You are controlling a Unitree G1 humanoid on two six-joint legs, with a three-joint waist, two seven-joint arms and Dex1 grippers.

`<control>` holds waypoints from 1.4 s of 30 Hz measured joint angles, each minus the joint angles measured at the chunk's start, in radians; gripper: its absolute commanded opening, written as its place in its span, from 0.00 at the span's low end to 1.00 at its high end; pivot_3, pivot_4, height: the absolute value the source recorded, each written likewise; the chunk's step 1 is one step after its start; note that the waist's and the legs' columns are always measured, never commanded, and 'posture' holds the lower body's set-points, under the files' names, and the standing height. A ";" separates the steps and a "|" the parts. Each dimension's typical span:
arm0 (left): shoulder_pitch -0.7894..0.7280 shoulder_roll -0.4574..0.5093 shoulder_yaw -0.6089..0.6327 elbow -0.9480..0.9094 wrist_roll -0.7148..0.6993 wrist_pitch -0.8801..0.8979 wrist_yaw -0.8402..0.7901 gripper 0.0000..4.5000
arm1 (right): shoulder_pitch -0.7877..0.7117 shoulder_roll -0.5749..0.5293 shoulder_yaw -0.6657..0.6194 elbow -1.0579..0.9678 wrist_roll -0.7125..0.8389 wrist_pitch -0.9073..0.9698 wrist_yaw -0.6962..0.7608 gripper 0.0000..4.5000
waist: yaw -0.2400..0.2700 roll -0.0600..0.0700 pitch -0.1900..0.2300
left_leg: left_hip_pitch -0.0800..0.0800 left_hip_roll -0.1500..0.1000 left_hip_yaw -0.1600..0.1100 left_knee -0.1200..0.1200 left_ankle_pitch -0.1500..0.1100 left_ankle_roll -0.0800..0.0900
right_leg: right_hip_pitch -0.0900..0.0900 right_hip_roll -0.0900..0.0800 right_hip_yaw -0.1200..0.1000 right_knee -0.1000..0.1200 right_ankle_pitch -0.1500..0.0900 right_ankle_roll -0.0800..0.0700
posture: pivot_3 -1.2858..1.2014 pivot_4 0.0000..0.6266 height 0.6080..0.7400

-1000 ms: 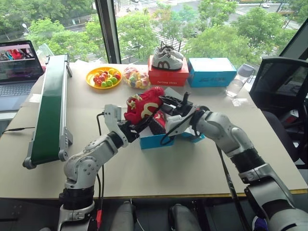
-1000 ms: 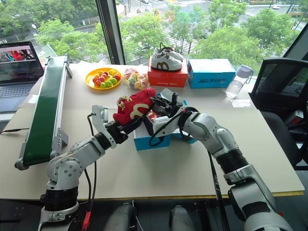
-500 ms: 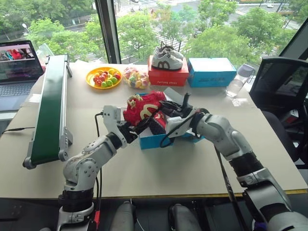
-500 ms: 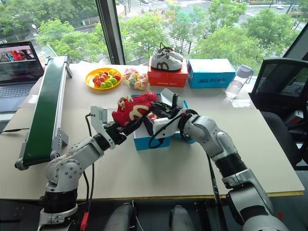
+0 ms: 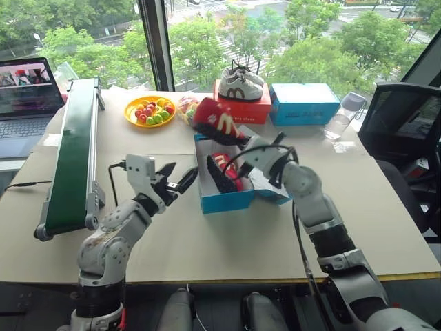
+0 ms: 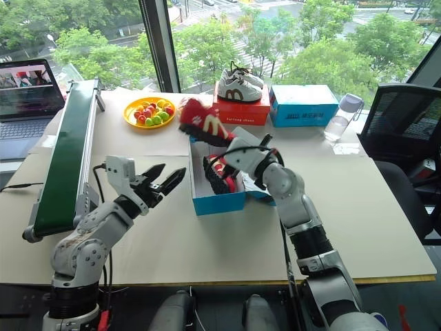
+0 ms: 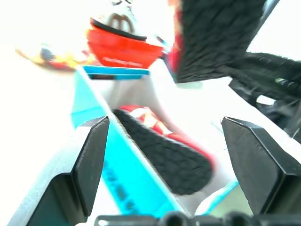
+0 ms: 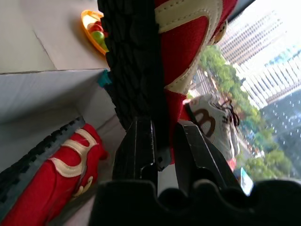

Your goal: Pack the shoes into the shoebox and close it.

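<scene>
The blue shoebox stands open mid-table, its flap lid lying to the right. One red shoe rests on its side inside, sole toward my left arm. My right gripper is shut on the second red shoe and holds it tilted above the box's far end; the right wrist view has both fingers pinching that shoe at its sole edge. Left of the box, clear of the shoes, my left gripper hangs open and points at the box wall.
At the table's far edge sit a red box with white-grey sneakers, another blue box, a yellow fruit plate and a water bottle. A green conveyor and laptop are left, a chair right.
My left gripper has let go of the shoe, opened and drawn back to the left. The right gripper has rolled and carried the shoe up toward the box's far end.
</scene>
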 measured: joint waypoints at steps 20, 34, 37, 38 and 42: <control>0.037 0.138 -0.071 0.089 0.103 -0.164 -0.282 0.89 | -0.495 -0.037 -0.094 0.177 0.557 1.385 0.055 0.05 | -0.006 0.002 0.001 | -0.002 0.001 0.002 -0.005 0.000 0.000 | -0.004 -0.002 -0.003 0.001 -0.002 -0.004 | 0.52 0.24 0.96; 0.094 0.146 -0.082 0.064 0.121 -0.164 -0.279 0.89 | -0.538 0.040 0.050 0.415 0.549 1.274 0.048 0.05 | -0.006 0.003 0.001 | -0.002 0.001 0.002 -0.004 -0.001 0.000 | -0.004 -0.001 -0.003 0.001 -0.002 -0.004 | 0.52 0.24 0.96; 0.096 0.141 -0.086 0.059 0.124 -0.164 -0.275 0.89 | -0.538 0.068 0.087 0.497 0.530 1.196 0.065 0.05 | -0.005 0.003 0.001 | -0.002 0.001 0.001 -0.004 -0.001 0.000 | -0.003 0.000 -0.003 0.001 -0.002 -0.004 | 0.52 0.24 0.96; 0.096 0.139 -0.087 0.059 0.124 -0.164 -0.272 0.89 | -0.540 0.079 0.097 0.535 0.524 1.158 0.072 0.05 | -0.005 0.003 0.001 | -0.001 0.001 0.001 -0.004 0.000 0.000 | -0.003 0.000 -0.003 0.001 -0.002 -0.004 | 0.52 0.24 0.96; 0.096 0.136 -0.088 0.054 0.132 -0.164 -0.271 0.89 | -0.558 0.119 0.119 0.683 0.491 1.030 0.101 0.05 | -0.010 0.004 -0.001 | 0.003 0.002 0.002 -0.003 -0.002 -0.002 | 0.000 0.000 -0.003 0.001 -0.002 -0.004 | 0.52 0.24 0.96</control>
